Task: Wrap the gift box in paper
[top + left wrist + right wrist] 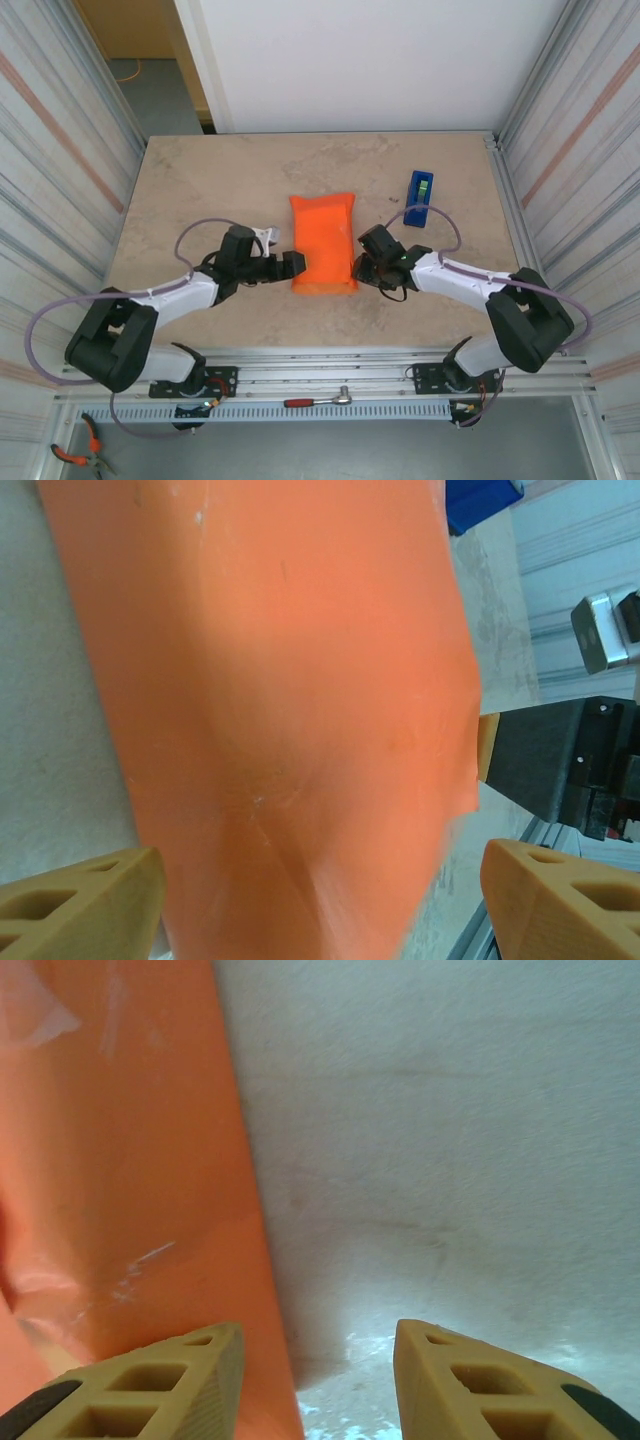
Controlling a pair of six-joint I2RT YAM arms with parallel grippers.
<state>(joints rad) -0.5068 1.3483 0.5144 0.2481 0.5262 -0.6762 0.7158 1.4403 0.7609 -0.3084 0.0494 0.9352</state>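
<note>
Top external view: one paper (323, 243) between left hand (294, 264) and right hand (360, 270), both unclenched, empty; one tape dispenser (419, 198)

You have nothing to read at this moment: no lettering, label, brand or number can be made out on any surface. The paper (323, 243) at the centre of the top view is plain orange, and the blue tape dispenser (420, 197) at upper right (small in that view) bears no legible mark.
</note>
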